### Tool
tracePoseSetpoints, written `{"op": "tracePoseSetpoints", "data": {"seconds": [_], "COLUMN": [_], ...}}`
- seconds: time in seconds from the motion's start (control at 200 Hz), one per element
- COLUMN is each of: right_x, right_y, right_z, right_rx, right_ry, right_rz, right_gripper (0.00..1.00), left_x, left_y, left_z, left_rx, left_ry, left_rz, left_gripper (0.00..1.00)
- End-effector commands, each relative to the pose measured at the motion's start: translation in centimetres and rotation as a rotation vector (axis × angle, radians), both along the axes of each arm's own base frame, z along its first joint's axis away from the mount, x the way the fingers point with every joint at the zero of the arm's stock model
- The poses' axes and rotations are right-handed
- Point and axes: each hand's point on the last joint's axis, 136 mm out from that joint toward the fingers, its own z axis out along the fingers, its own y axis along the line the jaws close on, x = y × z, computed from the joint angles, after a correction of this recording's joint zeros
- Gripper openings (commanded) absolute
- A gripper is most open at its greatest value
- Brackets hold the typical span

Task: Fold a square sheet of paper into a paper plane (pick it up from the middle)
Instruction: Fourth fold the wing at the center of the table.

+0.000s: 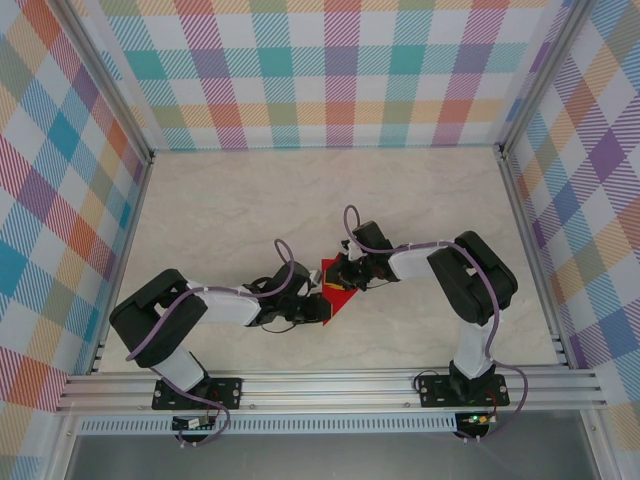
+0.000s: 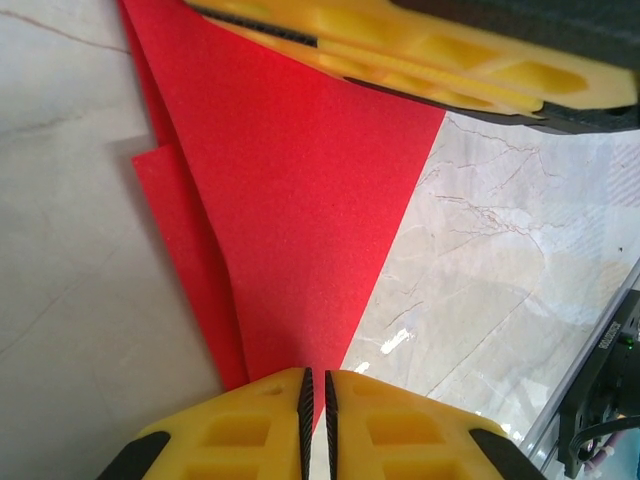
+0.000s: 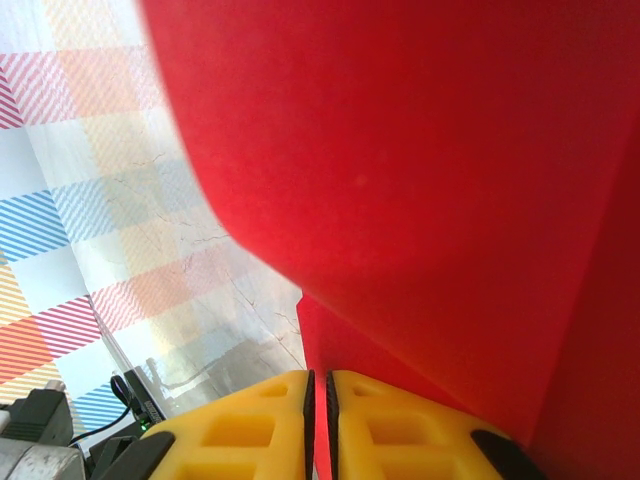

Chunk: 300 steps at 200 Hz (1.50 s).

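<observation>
The square sheet of paper point(image 1: 338, 293) is bright red and lies partly folded into overlapping layers, low over the middle of the marble table. In the left wrist view the paper point(image 2: 300, 200) narrows to a point that runs between my left gripper's point(image 2: 316, 385) jaws, which are slightly open. The right gripper's yellow fingers point(image 2: 430, 55) are at its far edge. In the right wrist view the paper point(image 3: 450, 200) curves up in front of the camera, and my right gripper point(image 3: 320, 385) is slightly open at its lower edge. From above, the left gripper point(image 1: 320, 306) and right gripper point(image 1: 346, 282) meet at the paper.
The pale marble tabletop point(image 1: 250, 210) spreads out behind and beside the arms. An aluminium rail point(image 1: 330, 385) runs along the near edge, and checked walls point(image 1: 330, 70) close in the back and sides.
</observation>
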Motion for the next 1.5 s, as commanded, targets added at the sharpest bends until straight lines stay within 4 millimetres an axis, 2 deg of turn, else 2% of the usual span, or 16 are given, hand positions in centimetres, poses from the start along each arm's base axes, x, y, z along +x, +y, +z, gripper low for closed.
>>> {"op": "tracePoseSetpoints", "data": {"seconds": [0.0,0.15,0.355,0.48,0.6,0.78,0.89,0.96,1.14,1.245,1.375,1.495], "right_x": [-2.6,-2.5,-2.6,-2.5,-2.4,-2.3,-2.4,-2.4,-2.4,-2.4,-2.5,-2.5], "right_y": [-3.5,-3.5,-3.5,-3.5,-3.3,-3.2,-3.2,-3.3,-3.3,-3.3,-3.3,-3.3], "right_z": [-5.3,-5.3,-5.3,-5.3,-5.1,-5.0,-5.1,-5.3,-5.3,-5.3,-5.4,-5.3], "right_rx": [-0.2,-0.2,-0.2,-0.197,-0.19,-0.181,-0.182,-0.184,-0.184,-0.182,-0.183,-0.182], "right_ry": [0.131,0.127,0.129,0.128,0.127,0.126,0.131,0.134,0.137,0.137,0.137,0.139], "right_rz": [-0.044,-0.045,-0.048,-0.048,-0.05,-0.059,-0.063,-0.064,-0.065,-0.063,-0.064,-0.063], "right_gripper": [0.15,0.15,0.15,0.15,0.15,0.15,0.16,0.16,0.16,0.16,0.16,0.16], "left_x": [-7.0,-8.0,-8.7,-8.3,-6.7,-2.7,-0.3,0.8,2.9,4.0,4.8,4.5], "left_y": [3.5,5.1,5.4,5.5,4.5,3.4,2.6,1.6,-0.9,-1.5,-0.3,1.7], "left_z": [-4.6,-4.9,-4.9,-4.4,-1.9,3.8,6.0,6.8,6.0,4.7,2.1,-0.4], "left_rx": [0.187,0.25,0.249,0.244,0.186,0.07,0.027,0.003,-0.031,-0.004,0.095,0.181], "left_ry": [0.229,0.244,0.264,0.239,0.159,-0.007,-0.076,-0.1,-0.111,-0.107,-0.105,-0.084], "left_rz": [-0.113,-0.12,-0.13,-0.111,-0.081,0.014,0.067,0.071,0.071,0.09,0.145,0.201], "left_gripper": [0.14,0.14,0.13,0.13,0.12,0.15,0.17,0.17,0.17,0.15,0.12,0.09]}}
